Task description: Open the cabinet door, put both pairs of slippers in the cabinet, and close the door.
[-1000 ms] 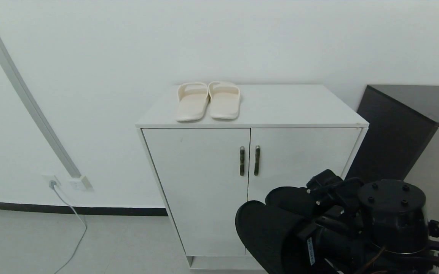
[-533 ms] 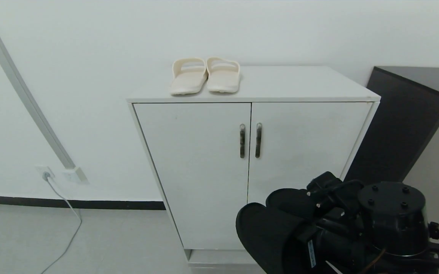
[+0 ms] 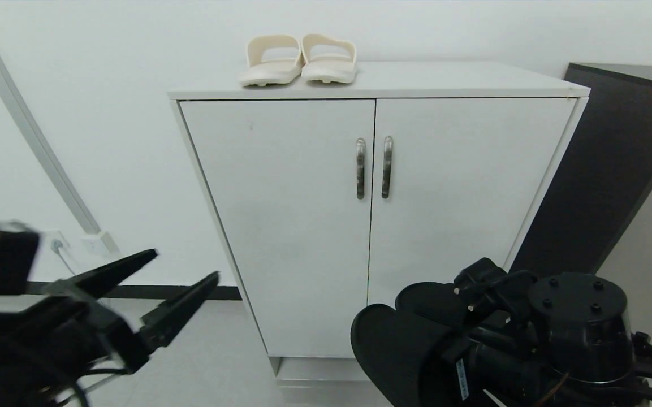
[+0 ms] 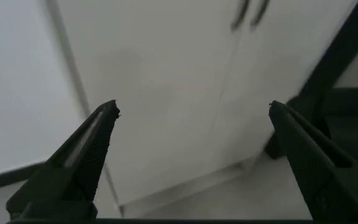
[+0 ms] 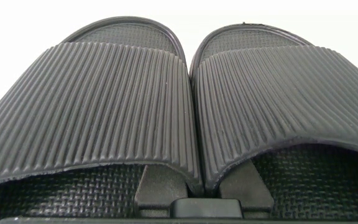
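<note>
Black ribbed slippers [image 3: 399,339], one pair of two, sit at lower right of the head view. They are clamped in my right gripper [image 5: 201,193], jaws closed on the pair where the two slippers meet. Change: the head camera has dropped, so the white cabinet [image 3: 473,79] now fills the centre and top of the frame; the cabinet itself has not moved. My left gripper [image 3: 186,263] has entered at lower left, jaws wide apart and empty, pointing toward the cabinet front. Judgement: door opening is about to begin; no slipper is stowed yet. Count:
- one cabinet
- two doors, left door [image 3: 280,215] and right door [image 3: 461,192], both shut
- two vertical handles [image 3: 361,168], side by side at centre
- one pair of cream slippers [image 3: 297,59] on the cabinet top, upper centre
</note>
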